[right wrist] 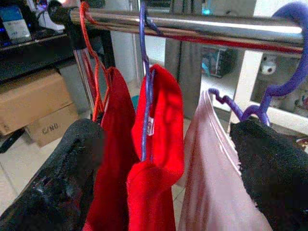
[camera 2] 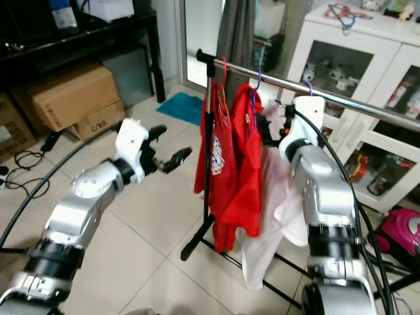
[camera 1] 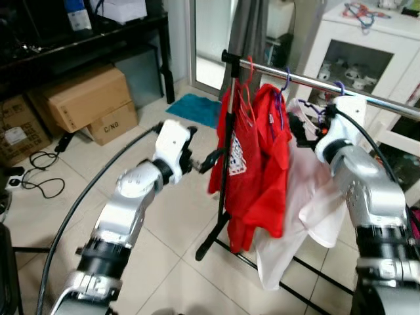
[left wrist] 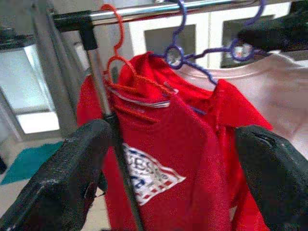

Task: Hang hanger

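Hanging on rail [camera 1: 308,80]: two red shirts [camera 1: 259,157], pink shirt [camera 1: 308,197]. Box [camera 1: 111,121] reads "C/NO". Left pincer [camera 1: 209,162] apart; right pincer [camera 1: 303,128] apart at purple hanger [right wrist: 269,103].

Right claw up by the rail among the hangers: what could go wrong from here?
1. The right claw sits open around the purple hanger carrying the white shirt; pulling back carelessly could snag it and lift its hook off the rail.
2. The red shirts hang tight against it, so a sideways move could drag them along.
3. The left claw hovers near the rack's upright pole; a bump might rock the stand.
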Available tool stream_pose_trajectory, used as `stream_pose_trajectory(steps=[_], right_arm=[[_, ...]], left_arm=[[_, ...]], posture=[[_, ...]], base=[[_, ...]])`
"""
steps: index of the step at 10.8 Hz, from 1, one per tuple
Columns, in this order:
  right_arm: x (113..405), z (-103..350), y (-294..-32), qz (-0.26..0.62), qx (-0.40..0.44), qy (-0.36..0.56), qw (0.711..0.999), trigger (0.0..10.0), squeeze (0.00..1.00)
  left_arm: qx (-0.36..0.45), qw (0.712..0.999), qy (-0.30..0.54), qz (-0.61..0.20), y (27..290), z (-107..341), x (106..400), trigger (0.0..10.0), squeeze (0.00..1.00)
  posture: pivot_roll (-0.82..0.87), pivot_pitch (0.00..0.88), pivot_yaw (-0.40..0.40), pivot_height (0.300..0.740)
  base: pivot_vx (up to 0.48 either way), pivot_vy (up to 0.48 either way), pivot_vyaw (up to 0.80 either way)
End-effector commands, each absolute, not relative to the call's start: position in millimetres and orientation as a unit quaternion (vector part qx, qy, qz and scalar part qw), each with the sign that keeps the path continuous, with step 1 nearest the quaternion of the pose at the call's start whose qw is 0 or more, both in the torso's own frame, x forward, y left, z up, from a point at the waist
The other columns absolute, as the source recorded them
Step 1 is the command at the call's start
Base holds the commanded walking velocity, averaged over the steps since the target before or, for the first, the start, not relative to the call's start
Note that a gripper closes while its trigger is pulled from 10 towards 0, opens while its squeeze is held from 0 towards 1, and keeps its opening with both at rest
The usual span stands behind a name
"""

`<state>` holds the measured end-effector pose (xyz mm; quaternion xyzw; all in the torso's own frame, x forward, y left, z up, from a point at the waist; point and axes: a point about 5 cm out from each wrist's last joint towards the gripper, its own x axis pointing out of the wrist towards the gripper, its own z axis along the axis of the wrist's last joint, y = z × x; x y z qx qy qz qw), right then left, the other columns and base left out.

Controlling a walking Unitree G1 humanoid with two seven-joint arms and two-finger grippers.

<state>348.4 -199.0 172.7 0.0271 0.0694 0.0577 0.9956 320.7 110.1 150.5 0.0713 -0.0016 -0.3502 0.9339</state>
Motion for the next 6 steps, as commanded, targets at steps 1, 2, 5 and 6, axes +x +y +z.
stream_pose_trajectory(steps=[1,2,5,6], right_arm=[[352.8,179.6,-204.7,0.054,0.034,0.063,0.996,10.0,1.00],[360.1,177.6,-213.1,0.032,0.020,0.087,0.995,10.0,0.88],[374.0,176.5,-219.8,0.043,0.008,0.126,0.991,10.0,0.00],[380.3,177.1,-225.8,0.035,-0.009,0.142,0.989,10.0,0.00]], left_arm=[[0.075,0.930,0.002,-0.359,107.9,151.4,322.2,10.0,0.00],[0.073,0.921,-0.006,-0.382,104.1,153.1,320.2,10.0,0.00],[0.089,0.899,-0.002,-0.428,100.8,152.8,316.6,10.0,0.00],[0.090,0.890,-0.001,-0.447,100.9,153.2,313.8,10.0,0.00]], posture=[[0.01,0.000,0.017,0.740],[0.01,0.000,0.017,0.740],[0.02,0.000,0.005,0.740],[0.02,0.000,-0.001,0.740]], base=[[0.000,0.000,0.00],[0.000,0.000,0.00],[0.000,0.000,0.00],[0.000,0.000,0.00]])
